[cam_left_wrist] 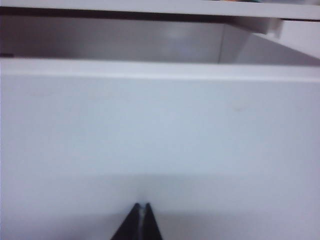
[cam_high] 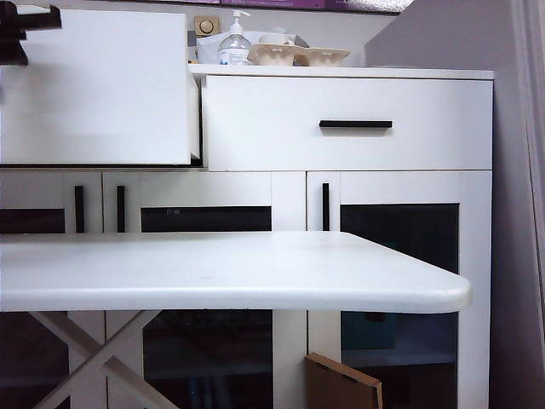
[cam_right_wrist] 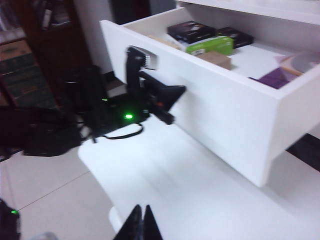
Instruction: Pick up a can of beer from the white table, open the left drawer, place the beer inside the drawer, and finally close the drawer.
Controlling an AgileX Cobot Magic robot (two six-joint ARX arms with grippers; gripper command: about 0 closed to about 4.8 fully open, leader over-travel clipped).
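Note:
The left drawer (cam_high: pixel 102 94) stands pulled out over the white table (cam_high: pixel 221 273). My left gripper (cam_left_wrist: pixel 141 205) is shut and empty, its tips close against the drawer's white front (cam_left_wrist: pixel 160 125). In the right wrist view the left gripper (cam_right_wrist: pixel 181 90) points at that front (cam_right_wrist: pixel 215 110). A black part of the left arm (cam_high: pixel 25 30) shows at the drawer's upper left corner. My right gripper (cam_right_wrist: pixel 141 207) is shut and empty, hanging over the table's corner (cam_right_wrist: pixel 200 190), apart from the drawer. The can of beer shows in no view.
Inside the open drawer lie a black box (cam_right_wrist: pixel 192 31), a green box (cam_right_wrist: pixel 210 46) and other small items. The right drawer (cam_high: pixel 341 94) is closed, with its black handle (cam_high: pixel 356 123). A pump bottle (cam_high: pixel 234 43) stands on the cabinet. Dark gear (cam_right_wrist: pixel 75 115) sits on the floor.

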